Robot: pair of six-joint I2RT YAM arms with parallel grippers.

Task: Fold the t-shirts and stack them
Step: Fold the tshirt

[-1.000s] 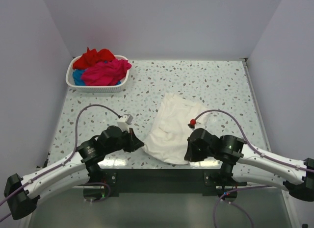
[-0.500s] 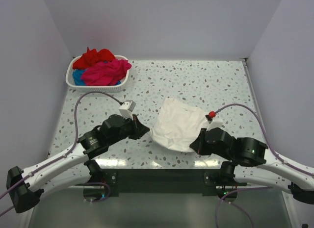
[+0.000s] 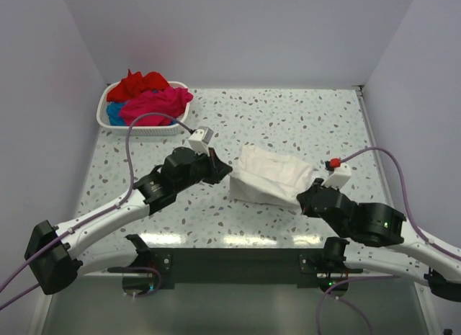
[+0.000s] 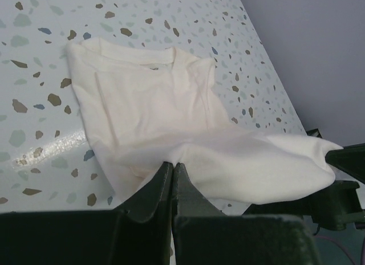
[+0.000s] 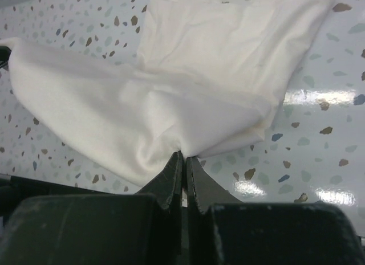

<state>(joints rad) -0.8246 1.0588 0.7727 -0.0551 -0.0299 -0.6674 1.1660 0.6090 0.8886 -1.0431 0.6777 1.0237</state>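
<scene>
T-shirt (image 3: 268,178), the white one, was spread mid-bench (image 3: 288,119), with one edge pinched at either end by the left gripper (image 4: 173,169) and the right gripper (image 5: 183,161), both clamped tight on cloth. It was judged light, limp and apt to sag between holds, so corners and hems were judged the best places to grip.

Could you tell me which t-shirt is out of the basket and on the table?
The white t-shirt, gripped by the left pincer and right pincer; the red t-shirt, pink t-shirt and blue t-shirt lie piled in the basket.
</scene>
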